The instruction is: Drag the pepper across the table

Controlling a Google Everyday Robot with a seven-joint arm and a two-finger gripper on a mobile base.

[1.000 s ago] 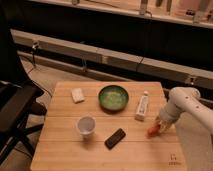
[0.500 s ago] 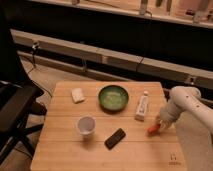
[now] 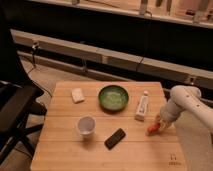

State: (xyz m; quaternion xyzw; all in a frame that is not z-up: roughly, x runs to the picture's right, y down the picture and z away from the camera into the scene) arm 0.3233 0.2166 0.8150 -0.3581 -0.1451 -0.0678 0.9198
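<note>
My end effector [image 3: 159, 123] is low at the right side of the table [image 3: 65, 145], touching the pepper [image 3: 152, 129] (if it is clamped or apart, I cannot tell). I stay low because dragging needs contact, not lifting.

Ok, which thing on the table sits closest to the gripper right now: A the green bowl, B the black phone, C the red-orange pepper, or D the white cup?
C: the gripper is at the right side of the table, right over the red-orange pepper, while the green bowl, the black phone and the white cup all lie further left.
</note>
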